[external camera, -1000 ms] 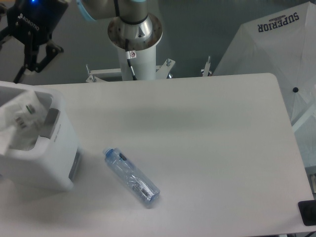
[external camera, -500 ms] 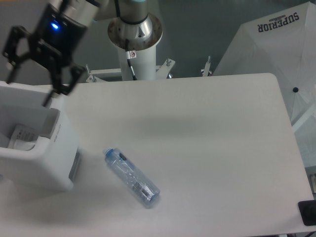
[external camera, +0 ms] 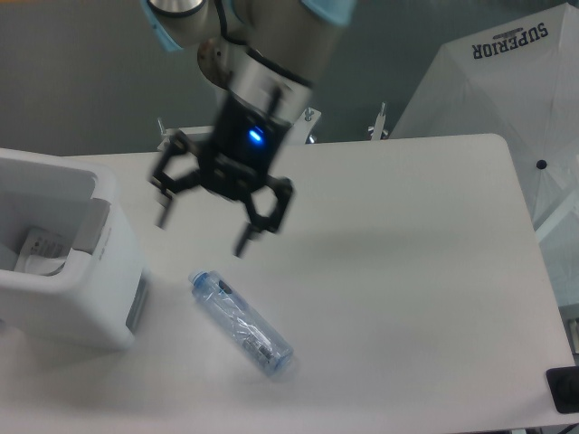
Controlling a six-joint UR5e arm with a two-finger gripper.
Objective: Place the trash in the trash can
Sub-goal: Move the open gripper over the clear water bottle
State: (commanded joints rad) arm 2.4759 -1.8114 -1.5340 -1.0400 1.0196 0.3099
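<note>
One bottle (external camera: 241, 323) on table, one pouch (external camera: 38, 250) in bin (external camera: 86, 307), gripper (external camera: 202, 235) spread empty

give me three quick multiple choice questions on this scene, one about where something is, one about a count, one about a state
1. Where is the bottle?
A. lying on the table
B. inside the trash can
C. held in the gripper

2. How many pieces of trash remain on the table?
A. none
B. one
C. three

3. How is the gripper?
A. shut on the bottle
B. shut on the pouch
C. open and empty

Answers:
1. A, the bottle lies on its side beside the trash can.
2. B, only the bottle is out; the pouch sits in the can.
3. C, its fingers are spread above the bottle, holding nothing.
</note>
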